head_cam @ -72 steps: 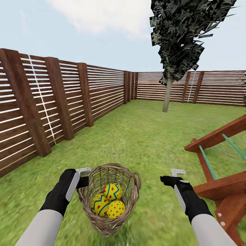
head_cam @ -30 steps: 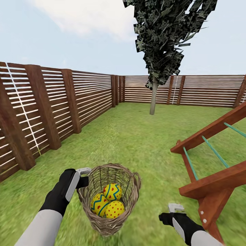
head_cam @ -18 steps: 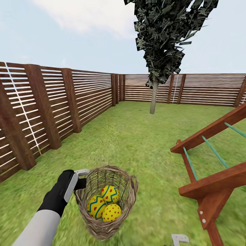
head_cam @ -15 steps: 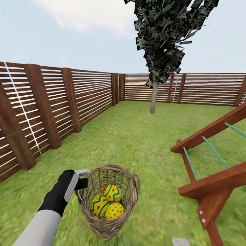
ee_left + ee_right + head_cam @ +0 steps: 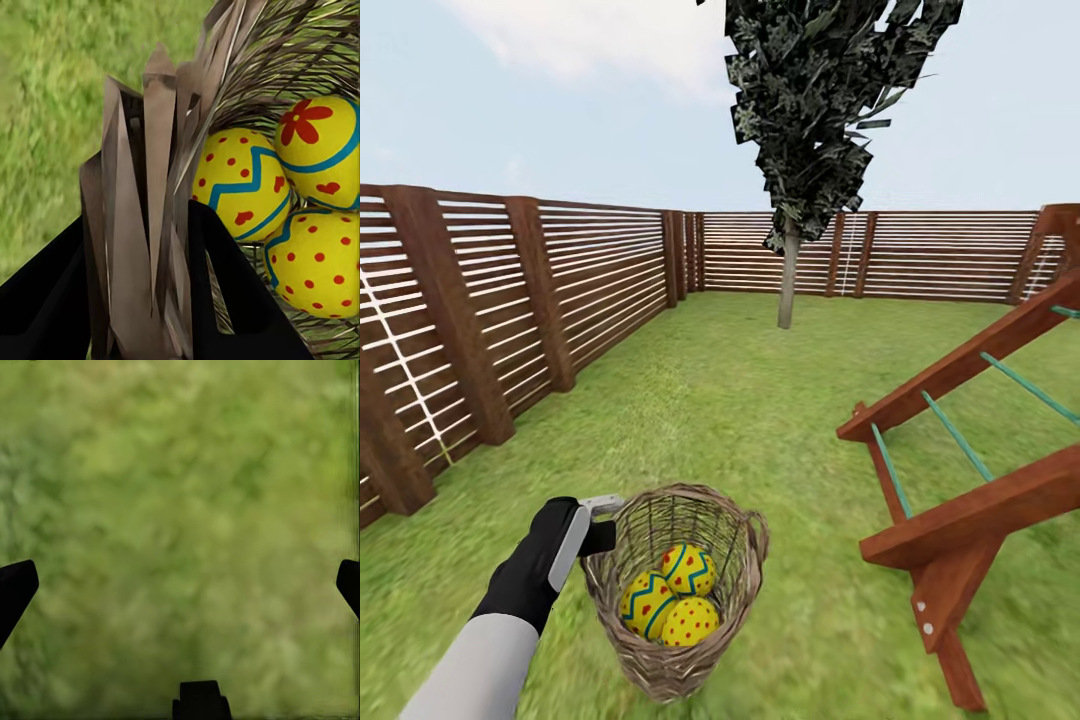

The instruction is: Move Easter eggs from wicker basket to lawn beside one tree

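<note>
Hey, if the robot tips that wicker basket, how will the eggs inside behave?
The three Easter eggs look smooth and rounded, loosely piled, so they would probably roll out. The wicker basket, gripped at its rim by the left gripper, looks stiff.

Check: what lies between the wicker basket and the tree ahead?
Only open lawn. In the head view, bare grass runs from the wicker basket up to the tree; the wooden frame stands off to the right.
</note>
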Robot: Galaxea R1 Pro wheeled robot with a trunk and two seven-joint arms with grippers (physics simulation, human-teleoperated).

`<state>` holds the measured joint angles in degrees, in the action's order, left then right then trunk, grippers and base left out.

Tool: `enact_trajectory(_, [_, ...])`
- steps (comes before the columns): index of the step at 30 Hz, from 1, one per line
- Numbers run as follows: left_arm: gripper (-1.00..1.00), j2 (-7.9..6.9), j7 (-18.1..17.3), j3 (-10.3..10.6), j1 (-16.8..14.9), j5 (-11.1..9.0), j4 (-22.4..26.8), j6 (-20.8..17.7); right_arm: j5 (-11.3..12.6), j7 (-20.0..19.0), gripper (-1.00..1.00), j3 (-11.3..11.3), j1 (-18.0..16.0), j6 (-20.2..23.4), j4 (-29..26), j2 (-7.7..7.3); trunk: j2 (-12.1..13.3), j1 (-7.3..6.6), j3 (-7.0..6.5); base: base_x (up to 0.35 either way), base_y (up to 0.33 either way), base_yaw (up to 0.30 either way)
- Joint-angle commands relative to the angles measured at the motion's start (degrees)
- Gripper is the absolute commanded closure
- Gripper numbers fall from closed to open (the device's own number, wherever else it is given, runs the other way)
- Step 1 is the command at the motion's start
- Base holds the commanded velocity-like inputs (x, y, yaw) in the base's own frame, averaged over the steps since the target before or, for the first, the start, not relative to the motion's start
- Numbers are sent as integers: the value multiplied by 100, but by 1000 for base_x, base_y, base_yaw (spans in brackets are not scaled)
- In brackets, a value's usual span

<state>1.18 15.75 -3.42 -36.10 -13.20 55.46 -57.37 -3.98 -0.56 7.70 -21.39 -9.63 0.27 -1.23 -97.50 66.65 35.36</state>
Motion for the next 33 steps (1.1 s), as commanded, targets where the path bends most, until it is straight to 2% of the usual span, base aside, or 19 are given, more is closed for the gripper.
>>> enact_trajectory(1, [100, 4, 43, -15, -2, -104, 8, -11, -41, -6, -100, 48, -5, -21, 8, -1, 39, -23, -13, 0, 0, -275])
enact_trajectory(7, [100, 5, 43, -17, -2, -103, 8, -11, -41, -6, -100, 48, -5, -19, 8, 5, 279, -155, -108, 0, 0, -254])
enact_trajectory(22, [100, 5, 43, -16, -2, -105, 8, -11, -78, -6, -100, 48, -5, -18, 8, 9, 881, -484, -254, 0, 0, -155])
enact_trajectory(28, [100, 5, 43, -16, -2, -105, 8, -11, -45, -6, -100, 48, 18, 27, 115, -17, 1121, -616, -360, 0, 0, -6])
enact_trajectory(29, [100, 5, 43, -16, -2, -108, 8, -11, -48, -3, -100, 49, 132, 16, 161, -35, 1162, -638, -378, 0, 0, 0])
enact_trajectory(33, [100, 3, 43, -18, -2, -111, 7, -11, -48, -6, -100, 49, 196, 5, 167, -25, 1322, -726, -449, 0, 0, 0])
